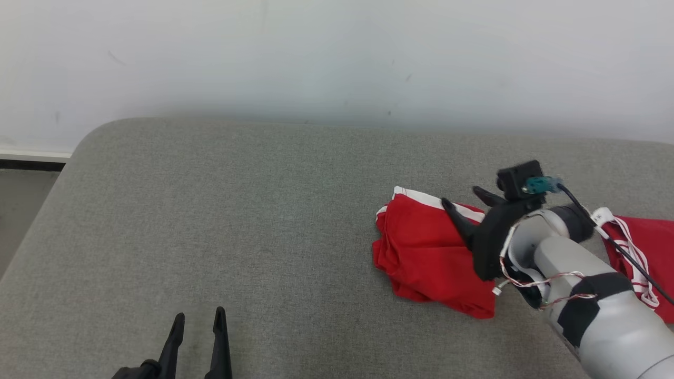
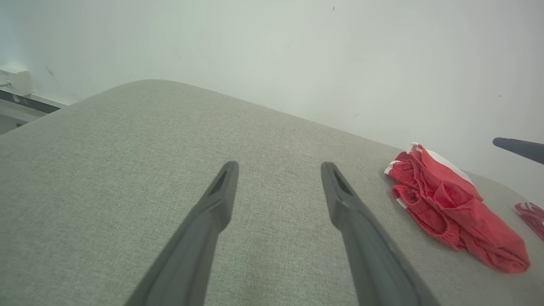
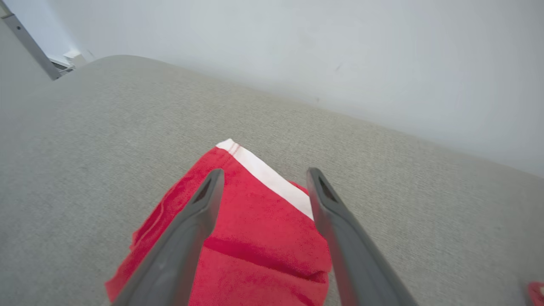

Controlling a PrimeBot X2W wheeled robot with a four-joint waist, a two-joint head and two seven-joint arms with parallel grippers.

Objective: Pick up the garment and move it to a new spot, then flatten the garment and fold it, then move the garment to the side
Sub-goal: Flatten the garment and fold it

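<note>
A red garment (image 1: 421, 252) with a white stripe lies bunched on the grey cushioned surface (image 1: 237, 210), right of centre. My right gripper (image 1: 462, 196) hovers over its far right part, open, with nothing pinched. In the right wrist view the right gripper (image 3: 263, 174) has its two fingers spread above the red cloth (image 3: 255, 238) and its white band. My left gripper (image 1: 200, 314) hovers open and empty near the front edge, far left of the garment. In the left wrist view the left gripper (image 2: 278, 168) points across bare fabric, the garment (image 2: 450, 208) off to its right.
A second red cloth (image 1: 647, 247) with white cords lies at the right edge, partly behind my right forearm (image 1: 595, 300). A pale wall (image 1: 337, 58) rises behind the cushion. The cushion's rounded left edge (image 1: 63, 173) drops to the floor.
</note>
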